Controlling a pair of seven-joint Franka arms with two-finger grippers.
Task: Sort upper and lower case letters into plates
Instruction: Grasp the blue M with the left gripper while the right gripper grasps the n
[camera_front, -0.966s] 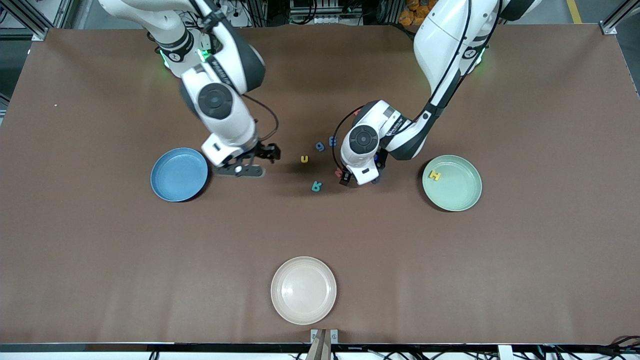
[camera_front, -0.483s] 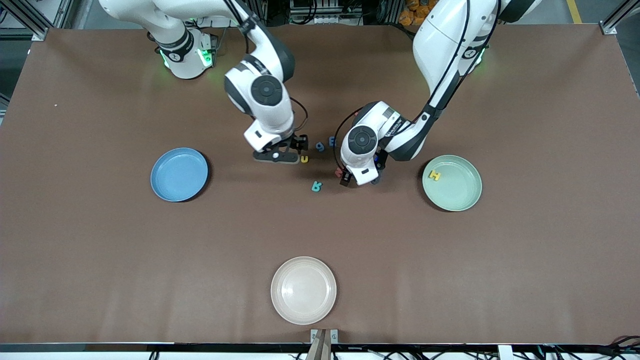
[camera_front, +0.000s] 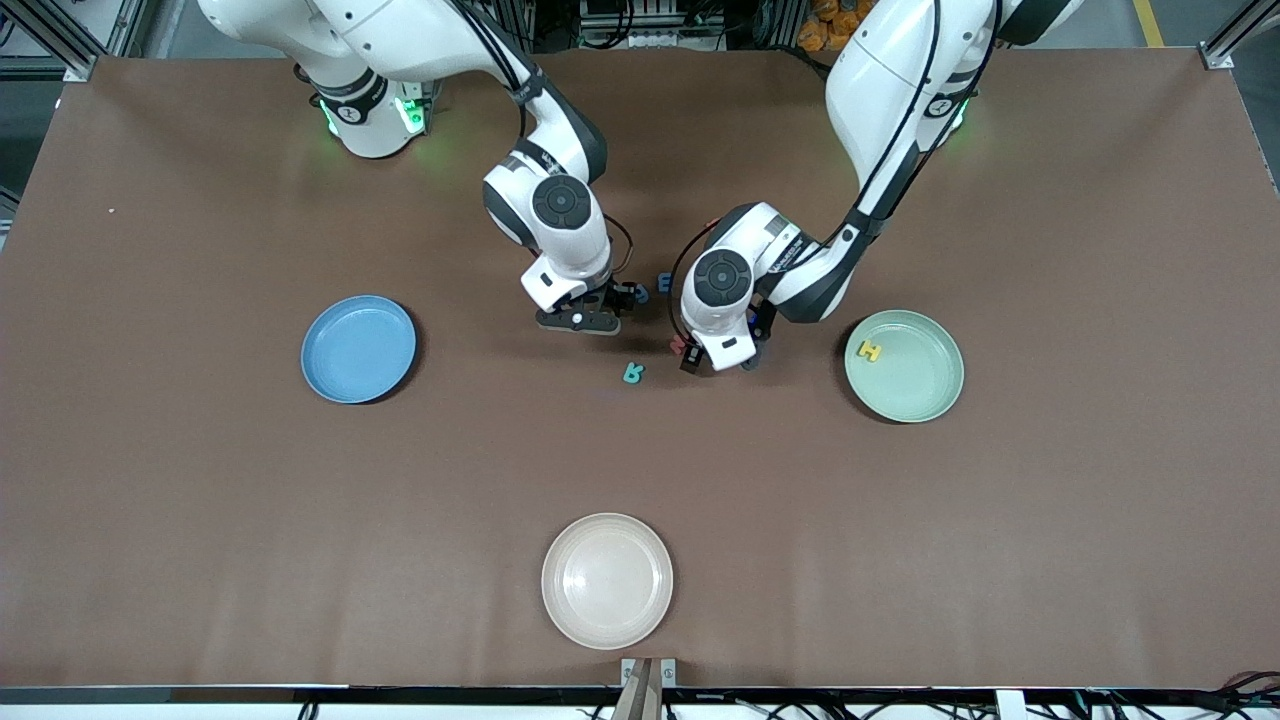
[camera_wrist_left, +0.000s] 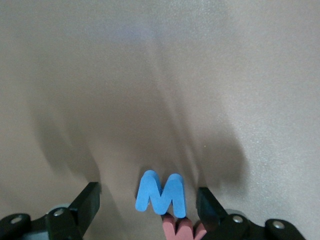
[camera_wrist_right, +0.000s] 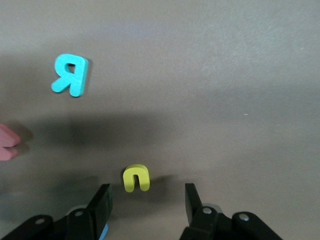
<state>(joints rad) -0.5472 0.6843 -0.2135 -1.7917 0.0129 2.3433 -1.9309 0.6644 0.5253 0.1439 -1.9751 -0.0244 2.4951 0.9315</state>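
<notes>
Left wrist view showed my left gripper (camera_wrist_left: 147, 207) with fingers spread open around the blue M (camera_wrist_left: 161, 194), which lay on the desk against a red letter (camera_wrist_left: 182, 229). My right gripper (camera_wrist_right: 147, 200) straddled the yellow n (camera_wrist_right: 136, 178), open too. Both picks seemed under way; next I judged squeezing, lifting, carrying to the green plate (camera_front: 935, 395) and blue plate (camera_front: 345, 375)

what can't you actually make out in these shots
- Front view: the yellow letter is hidden under the right gripper; it shows only in the right wrist view.
- Front view: the blue M is hidden under the left gripper.
- Left wrist view: the red letter is cut off by the picture's edge and overlapped by the blue M, so its shape is unreadable.
</notes>
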